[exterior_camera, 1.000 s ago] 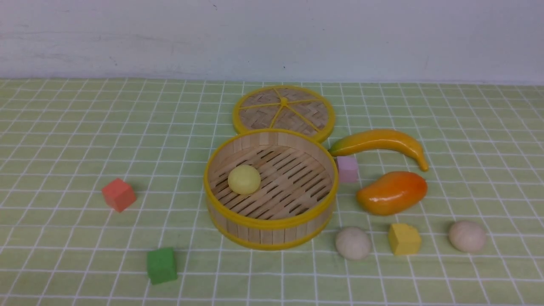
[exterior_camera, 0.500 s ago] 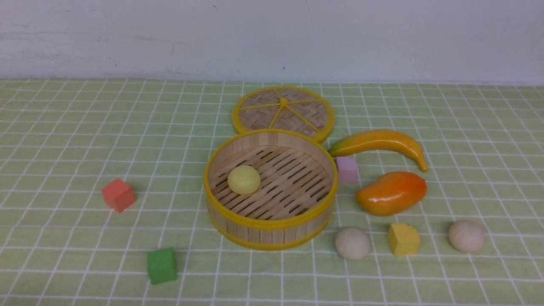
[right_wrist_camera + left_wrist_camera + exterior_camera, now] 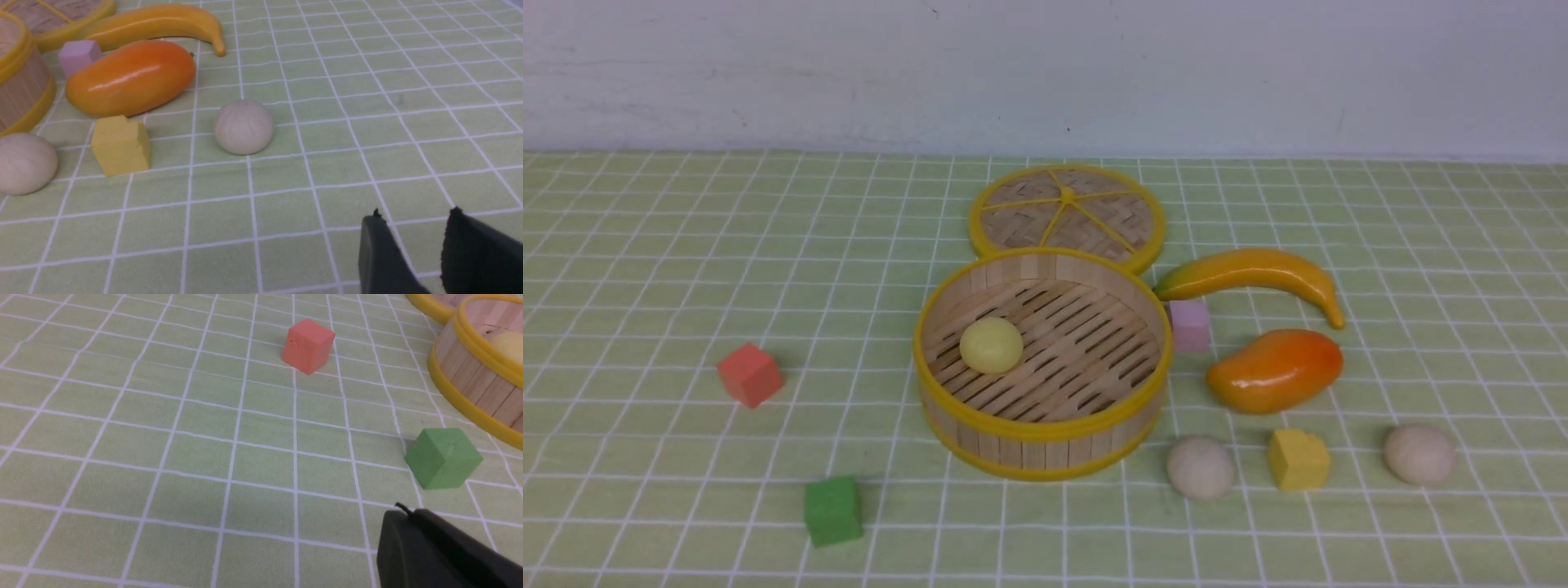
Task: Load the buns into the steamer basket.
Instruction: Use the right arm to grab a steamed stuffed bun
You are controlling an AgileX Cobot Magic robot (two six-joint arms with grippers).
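Nearest the robot, well short of the steamer basket [image 3: 1045, 431], neither arm reaches into the front view. The right gripper [image 3: 414, 216] shows in its wrist view with its two dark fingers a little apart and nothing between them. The left gripper [image 3: 437, 547] shows only one dark shape, its two fingers closed together.

A green cube [image 3: 833, 510] sits on the checked cloth to the basket's near left. To the basket's near right lie the two buns still outside it. The closer off-white bun [image 3: 1201, 467] is just beside the basket's wall and the outer off-white bun [image 3: 1419, 454] is well off to the right, with a yellow cube [image 3: 1298, 460] between them. The pale yellow bun [image 3: 991, 345] rests on the basket's slatted floor, toward its left. A red cube [image 3: 750, 374] stands well to the basket's left. On the basket's right are a mango [image 3: 1274, 369], a purple cube [image 3: 1190, 324] close by the wall, and a banana [image 3: 1250, 278]. The lid [image 3: 1067, 214] lies flat behind the basket.

One bun of three looks placed, so the step in hand is probably fetching the second. The right arm seems the natural one. It would need to straddle a dome with parted fingers, close gently so the smooth ball does not slip, keep clear of the yellow cube, and lift above the rim before crossing.
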